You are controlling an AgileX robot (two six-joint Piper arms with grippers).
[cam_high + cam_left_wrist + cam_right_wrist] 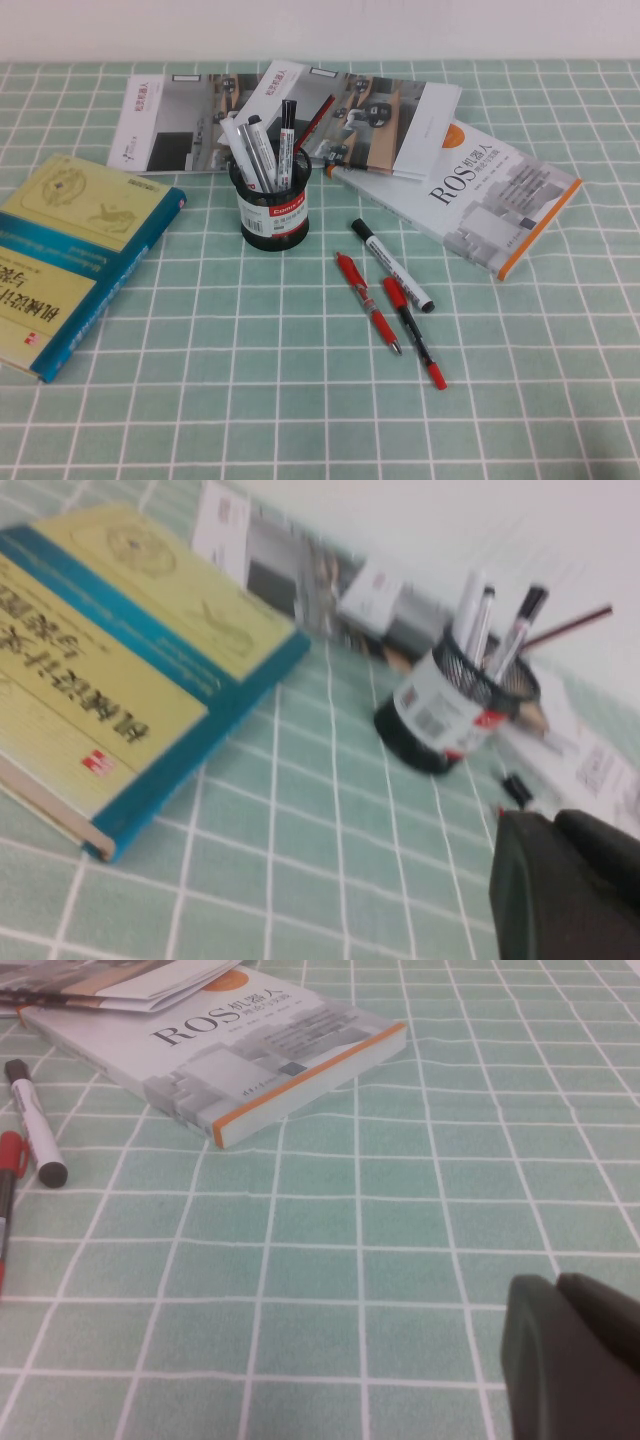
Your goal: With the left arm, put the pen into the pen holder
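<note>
My right hand shows only as a dark rounded shape in one corner, hovering above my desk, which is covered in a green cloth with a white grid. A white book with an orange-edged spine and "ROS" on its cover lies flat on the cloth. Near it lies a white marker with black ends. Beside that, a red-capped pen shows at the frame's edge.

Open cloth lies left of the pen; the black-barrelled pen crowds its right.
</note>
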